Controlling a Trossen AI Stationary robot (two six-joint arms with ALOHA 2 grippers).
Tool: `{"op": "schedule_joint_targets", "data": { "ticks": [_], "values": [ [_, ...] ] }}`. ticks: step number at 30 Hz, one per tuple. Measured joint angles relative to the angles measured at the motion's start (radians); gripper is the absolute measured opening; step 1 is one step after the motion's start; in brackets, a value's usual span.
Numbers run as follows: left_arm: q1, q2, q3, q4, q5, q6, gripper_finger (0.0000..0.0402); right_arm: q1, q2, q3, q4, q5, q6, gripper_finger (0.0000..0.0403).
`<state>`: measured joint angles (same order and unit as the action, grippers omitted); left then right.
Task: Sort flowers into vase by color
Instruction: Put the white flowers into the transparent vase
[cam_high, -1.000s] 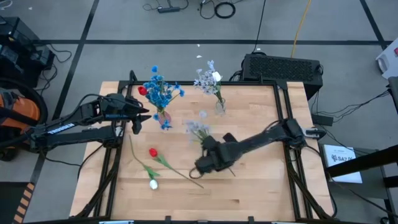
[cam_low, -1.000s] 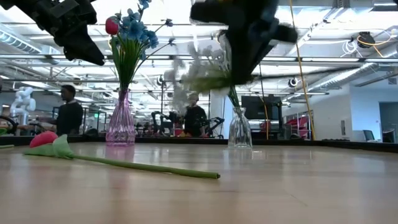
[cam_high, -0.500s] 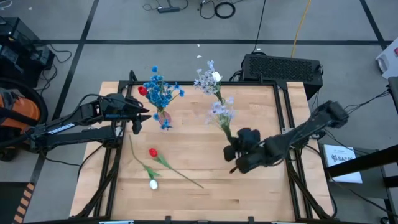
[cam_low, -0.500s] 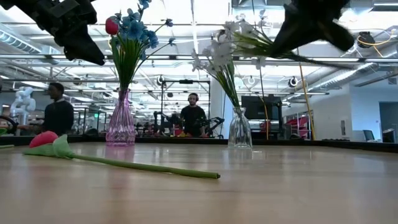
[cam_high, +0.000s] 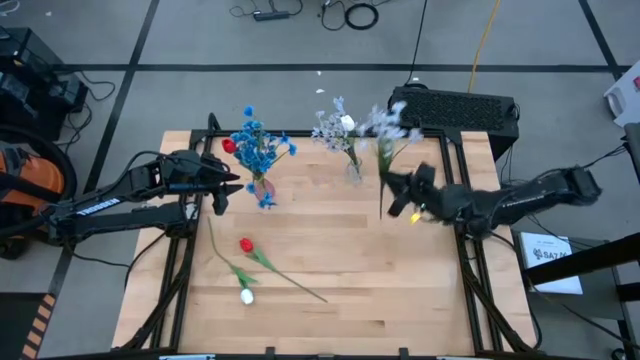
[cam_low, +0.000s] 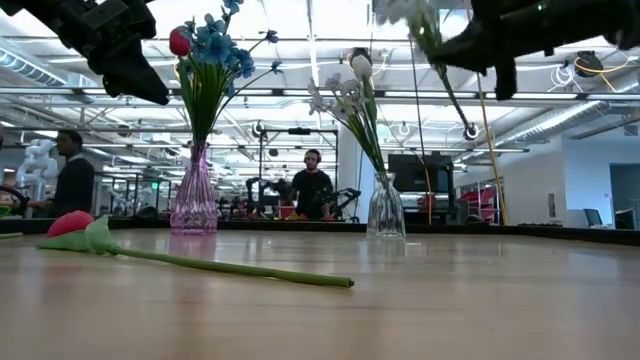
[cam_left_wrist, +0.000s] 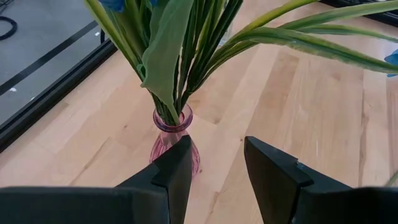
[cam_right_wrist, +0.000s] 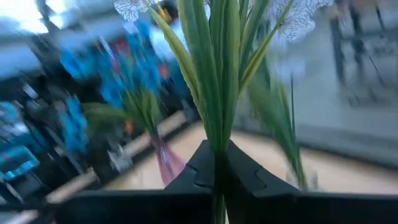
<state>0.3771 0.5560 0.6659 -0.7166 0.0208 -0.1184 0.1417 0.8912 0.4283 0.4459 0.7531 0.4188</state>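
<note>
A pink vase (cam_high: 262, 186) at the far left holds blue flowers (cam_high: 258, 148) and a red bud. A clear vase (cam_high: 354, 172) at far centre holds pale lavender-white sprays (cam_high: 335, 128). My right gripper (cam_high: 400, 195) hovers just right of the clear vase, shut on another pale spray (cam_high: 385, 122). My left gripper (cam_left_wrist: 217, 163) hangs open beside the pink vase (cam_left_wrist: 174, 140), touching nothing. A red tulip (cam_high: 246, 245) and a white tulip (cam_high: 247, 296) lie flat on the table at the near left. My right gripper pinches the pale spray's bundled green stems (cam_right_wrist: 219, 146) between its two fingers, low on the stems. The fingers come in level from the table's right and lie across the stems. The spray stands tilted and clear of the table, blossoms up, its stem end (cam_low: 462, 122) hanging below the fingers.
A black box (cam_high: 455, 108) sits past the table's far right corner. The tulips' long stems (cam_low: 230, 267) cross the near-left boards. Bare wood spans the table's middle and near right. People stand in the room behind.
My right gripper has swung from the table's middle toward the far right, tipping from pointing down to level and rolling. The pale spray went with it, rising from low over the table to stand blossoms-up beside the clear vase.
</note>
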Motion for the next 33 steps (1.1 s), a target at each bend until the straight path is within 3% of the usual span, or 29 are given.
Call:
{"op": "schedule_joint_targets", "data": {
  "ticks": [3, 7, 12, 16, 21, 27, 33],
  "values": [
    [0.000, 0.000, 0.000, 0.001, -0.001, 0.000, 0.0152, -0.135, -0.062, -0.056, 0.191, -0.152, -0.161, 0.0000],
    [0.000, 0.000, 0.000, 0.001, -0.003, 0.000, 0.0152, -0.336, -0.063, -0.072, 0.247, -0.375, -0.229, 0.0000],
    [0.000, 0.001, 0.000, 0.002, -0.003, 0.000, 0.0152, -0.559, 0.069, -0.072, 0.299, -0.688, -0.191, 0.0000],
    [0.000, 0.002, 0.000, 0.002, -0.003, 0.000, 0.0152, -0.677, 0.195, -0.072, 0.583, -0.854, -0.226, 0.0000],
    [0.000, 0.002, 0.000, 0.002, -0.003, -0.001, 0.0152, -0.791, 0.344, -0.071, 0.824, -0.996, -0.243, 0.0000],
    [0.000, 0.002, 0.000, 0.002, -0.003, -0.002, 0.0152, -0.837, 0.557, -0.035, 1.093, -1.081, -0.240, 0.0000],
    [0.000, 0.002, 0.000, 0.002, -0.003, -0.002, 0.0152, -0.856, 0.699, 0.035, 1.114, -1.158, -0.221, 0.0000]
  ]
}}
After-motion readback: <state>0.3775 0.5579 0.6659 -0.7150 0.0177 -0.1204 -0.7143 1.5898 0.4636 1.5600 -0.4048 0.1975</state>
